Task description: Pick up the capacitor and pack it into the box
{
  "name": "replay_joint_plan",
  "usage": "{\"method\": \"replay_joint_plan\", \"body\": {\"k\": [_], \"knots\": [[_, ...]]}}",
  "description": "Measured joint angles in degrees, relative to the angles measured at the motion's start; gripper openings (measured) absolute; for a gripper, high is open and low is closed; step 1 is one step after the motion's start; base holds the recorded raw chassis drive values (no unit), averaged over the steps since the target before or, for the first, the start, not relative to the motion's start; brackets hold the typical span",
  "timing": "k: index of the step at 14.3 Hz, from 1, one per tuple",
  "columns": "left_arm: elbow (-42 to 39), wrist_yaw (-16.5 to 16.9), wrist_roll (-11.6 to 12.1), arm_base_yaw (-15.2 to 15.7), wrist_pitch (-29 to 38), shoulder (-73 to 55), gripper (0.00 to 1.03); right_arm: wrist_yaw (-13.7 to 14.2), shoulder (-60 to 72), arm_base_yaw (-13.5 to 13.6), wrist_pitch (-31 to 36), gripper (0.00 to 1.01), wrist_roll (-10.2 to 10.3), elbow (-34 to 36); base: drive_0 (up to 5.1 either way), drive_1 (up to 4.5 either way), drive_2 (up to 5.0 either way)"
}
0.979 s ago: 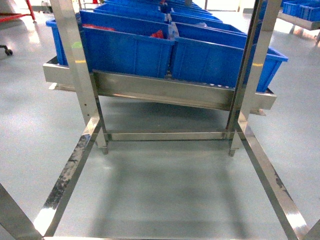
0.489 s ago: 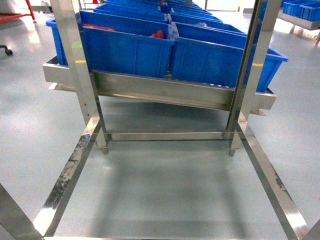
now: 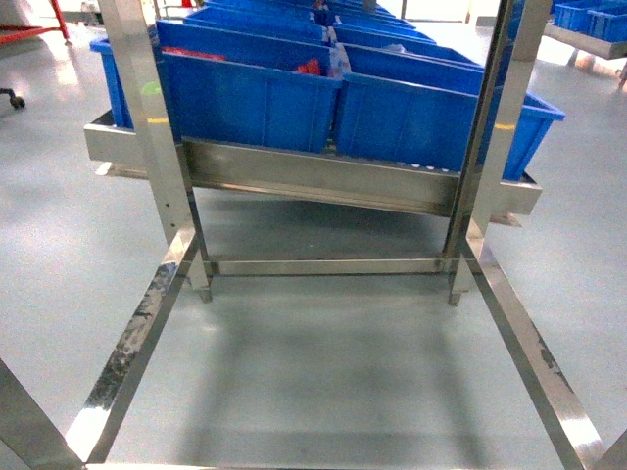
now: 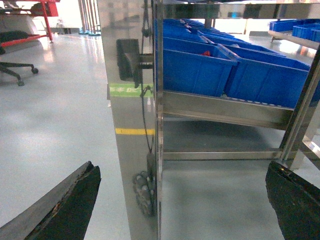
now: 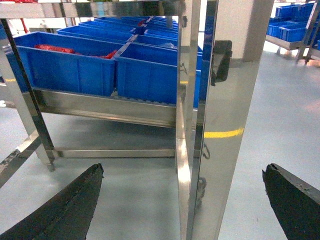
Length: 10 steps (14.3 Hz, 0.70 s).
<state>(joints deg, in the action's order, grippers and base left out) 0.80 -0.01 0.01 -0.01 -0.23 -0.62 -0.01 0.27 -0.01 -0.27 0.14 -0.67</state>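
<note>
Grey floor (image 3: 323, 362) lay under a steel rack (image 3: 157, 176) carrying blue bins (image 3: 245, 98), some holding red parts (image 5: 50, 48). Left gripper (image 4: 180, 200) and right gripper (image 5: 180, 200) faced rack posts, jaws wide apart, holding nothing. Neither the salmon-pink box nor any capacitor appeared in any view.

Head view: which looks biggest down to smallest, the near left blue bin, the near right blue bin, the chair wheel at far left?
1. Left bin and right bin: look alike, can't rank.
2. Chair wheel: far smaller, though farther away.
</note>
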Motion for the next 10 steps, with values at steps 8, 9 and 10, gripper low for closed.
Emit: {"method": "replay_joint_plan", "body": {"k": [8,9,10], "knots": [[0.0,0.02,0.0,0.0,-0.24,0.0,0.98,-0.02,0.0,0.0,-0.15,0.98,-0.02,0.0,0.0,0.0,0.0],[0.0,0.11,-0.02,0.0,-0.22,0.0,0.98,0.02,0.0,0.0,-0.11,0.98,0.02,0.0,0.0,0.0,0.0],[0.0,0.13,-0.02,0.0,-0.15,0.0,0.98,0.02,0.0,0.0,-0.02,0.98,0.0,0.0,0.0,0.0,0.0]]}}
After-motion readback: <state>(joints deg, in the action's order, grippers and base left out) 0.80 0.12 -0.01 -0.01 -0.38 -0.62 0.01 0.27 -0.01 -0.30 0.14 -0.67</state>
